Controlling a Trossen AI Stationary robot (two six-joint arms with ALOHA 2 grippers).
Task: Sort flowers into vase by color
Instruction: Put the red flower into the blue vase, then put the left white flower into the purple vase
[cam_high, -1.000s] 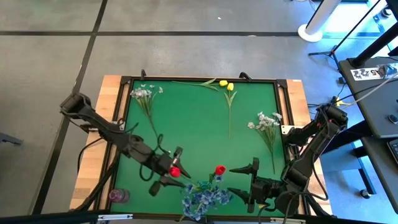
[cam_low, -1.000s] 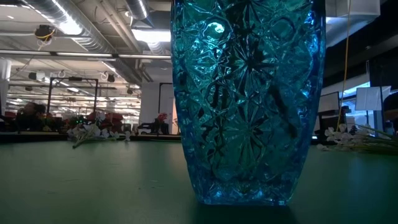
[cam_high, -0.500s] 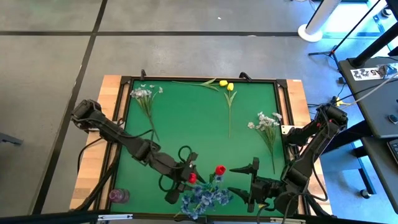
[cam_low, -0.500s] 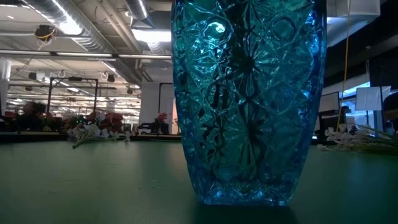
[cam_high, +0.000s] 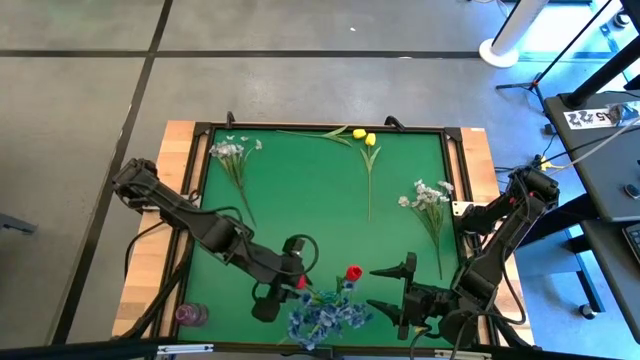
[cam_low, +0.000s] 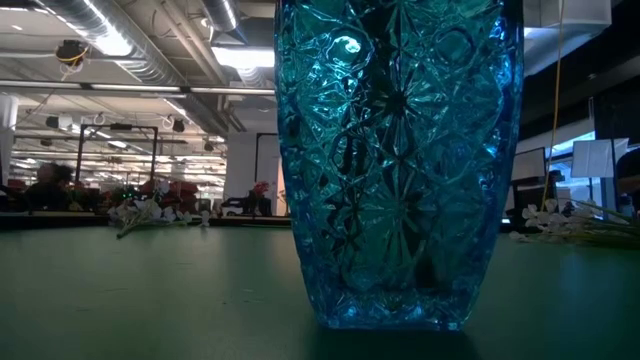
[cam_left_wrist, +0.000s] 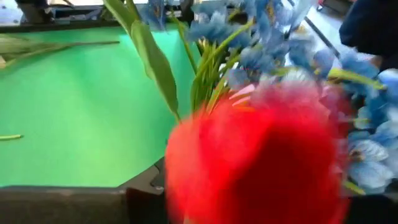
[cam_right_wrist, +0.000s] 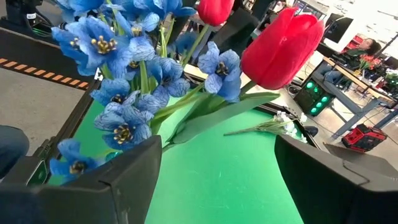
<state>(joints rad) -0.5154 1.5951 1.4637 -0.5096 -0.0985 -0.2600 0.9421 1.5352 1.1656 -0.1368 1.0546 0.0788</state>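
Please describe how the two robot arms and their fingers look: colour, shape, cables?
Both arms are black and jointed, with looping black cables along the links. The left gripper is compact and dark. The right gripper has two pointed black fingers, broad and angular in its wrist view.

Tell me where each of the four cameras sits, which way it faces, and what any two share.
High view: overhead, straight down on the green mat; both arms show.
Low view: table height, level across; blue vase fills it; no arm visible.
Left wrist view: on the left arm, facing a red tulip close up; fingers partly visible.
Right wrist view: on the right arm, past its open right gripper toward the blue bunch.
Shared: both wrist views show red tulip and blue bunch.
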